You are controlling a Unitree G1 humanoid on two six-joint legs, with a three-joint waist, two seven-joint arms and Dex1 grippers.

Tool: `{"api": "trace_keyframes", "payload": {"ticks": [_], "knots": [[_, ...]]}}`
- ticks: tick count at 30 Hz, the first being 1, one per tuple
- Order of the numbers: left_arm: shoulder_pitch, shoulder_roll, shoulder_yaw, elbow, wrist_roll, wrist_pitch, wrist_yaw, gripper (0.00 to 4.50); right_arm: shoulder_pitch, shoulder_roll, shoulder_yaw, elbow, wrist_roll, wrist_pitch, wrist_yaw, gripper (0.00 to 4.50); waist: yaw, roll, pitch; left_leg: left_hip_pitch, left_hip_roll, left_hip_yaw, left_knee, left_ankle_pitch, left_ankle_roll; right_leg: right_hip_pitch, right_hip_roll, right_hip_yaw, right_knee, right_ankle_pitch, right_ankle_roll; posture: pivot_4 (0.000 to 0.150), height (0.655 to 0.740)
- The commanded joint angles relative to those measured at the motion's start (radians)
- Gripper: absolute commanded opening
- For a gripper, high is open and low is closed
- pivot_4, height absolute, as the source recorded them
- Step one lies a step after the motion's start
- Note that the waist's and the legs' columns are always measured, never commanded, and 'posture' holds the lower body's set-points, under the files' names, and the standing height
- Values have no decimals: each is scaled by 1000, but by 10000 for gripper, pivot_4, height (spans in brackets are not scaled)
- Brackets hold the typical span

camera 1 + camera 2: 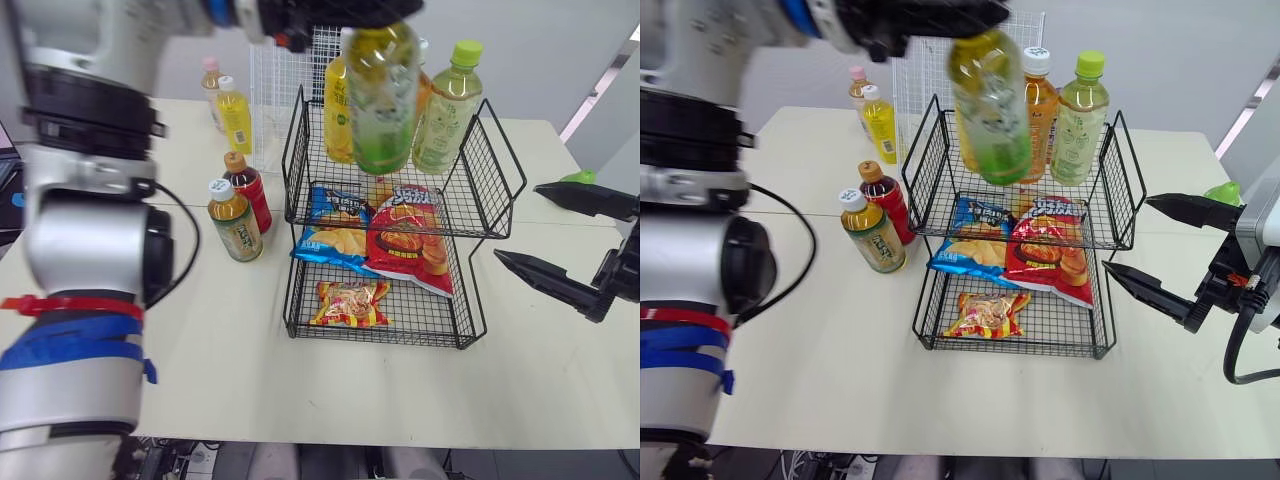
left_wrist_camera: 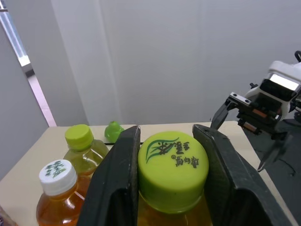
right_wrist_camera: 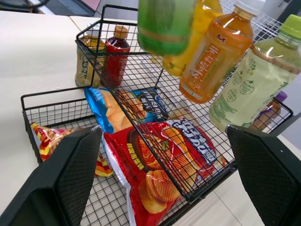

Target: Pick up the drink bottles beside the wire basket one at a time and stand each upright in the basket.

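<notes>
The left gripper [image 2: 165,155] jaws pinch the green bottle [image 1: 381,92] at its cap; right gripper [image 1: 1126,232] jaws gape wide.

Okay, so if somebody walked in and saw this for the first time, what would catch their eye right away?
First is the green bottle hanging from the left gripper, which grips it at the cap above the top tier of the wire basket. Next is the bright red chip bag lying under that tier. The right gripper waits open off the basket's right side.
</notes>
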Motion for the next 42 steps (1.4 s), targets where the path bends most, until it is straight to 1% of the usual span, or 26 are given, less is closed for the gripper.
{"api": "trace_keyframes", "payload": {"ticks": [1,8,11,19,28,29,31,36,37,42], "knots": [[-25,-59,43,42,28,-68,35,13589,18,8,-62,-10,0,-22,-6,45000,-3,0,0,0,0,0,0,0,0,0,0,0,0,0,0,1500,7360],[-9,-188,43,107,76,-103,58,13589,63,20,-83,-3,-28,-56,22,45000,-2,1,0,0,0,0,0,0,0,0,1,1,0,0,0,1500,7360],[-11,-226,37,144,100,-123,54,13589,74,25,-81,-6,-34,-71,23,45000,-2,1,0,0,0,0,1,0,0,0,1,1,0,0,0,1500,7360],[-42,-272,24,260,176,-192,18,13589,84,24,-74,-12,-38,-87,19,45000,-3,1,0,1,0,0,0,0,0,0,1,1,1,0,0,1500,7360],[-58,-283,28,300,211,-207,-56,13589,52,2,-46,-14,-22,-77,-20,45000,-3,1,0,1,0,0,1,0,0,1,1,1,1,0,0,1500,7360],[-60,-282,30,299,212,-209,-65,21088,48,-1,-42,-13,-20,-77,-24,45000,-3,1,0,1,0,0,1,0,0,1,1,1,1,0,0,1500,7360],[-63,-278,35,297,211,-209,-77,26467,39,-5,-34,-13,-16,-77,-35,45000,-3,1,0,1,0,0,1,0,0,1,1,1,1,0,0,1500,7360],[-64,-252,43,276,209,-198,-108,42983,14,-14,-18,-10,-5,-76,-62,45000,-3,1,0,1,0,0,1,0,0,1,1,1,1,0,0,1500,7360],[-64,-244,44,269,207,-193,-116,44688,10,-16,-14,-8,-4,-78,-66,45000,-3,1,0,1,0,0,1,0,0,1,1,1,2,0,0,1500,7360],[-59,-187,45,224,203,-159,-162,44688,-2,-23,-5,4,-19,-86,-66,45000,-3,2,0,1,0,0,1,0,0,1,1,1,2,0,0,1500,7360]]}}
